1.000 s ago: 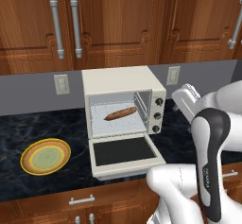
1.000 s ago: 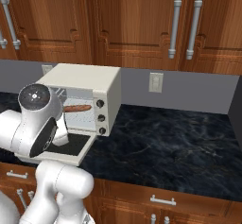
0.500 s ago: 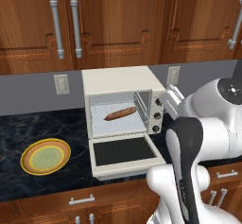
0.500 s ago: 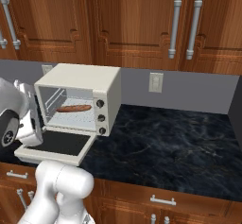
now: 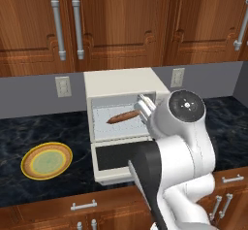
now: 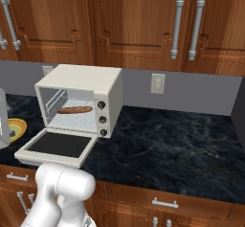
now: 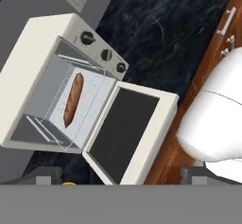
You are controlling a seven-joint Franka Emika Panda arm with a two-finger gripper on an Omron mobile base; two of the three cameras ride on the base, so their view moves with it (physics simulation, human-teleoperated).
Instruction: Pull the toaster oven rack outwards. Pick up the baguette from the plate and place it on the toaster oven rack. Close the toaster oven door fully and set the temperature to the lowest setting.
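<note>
With the baguette (image 7: 73, 99) on the rack (image 7: 90, 109), the empty, wide-open pincer (image 7: 120, 176) hangs above the lowered door (image 7: 127, 133), which needs swinging shut next.

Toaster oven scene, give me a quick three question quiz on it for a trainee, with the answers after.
1. True or false: the toaster oven door is shut.
2. Where is the baguette? A on the plate; B on the toaster oven rack; C on the counter.
3. Fill in: the gripper is ____.

Key: 1 false, it lies folded down. 2 B. 3 open, holding nothing.
</note>
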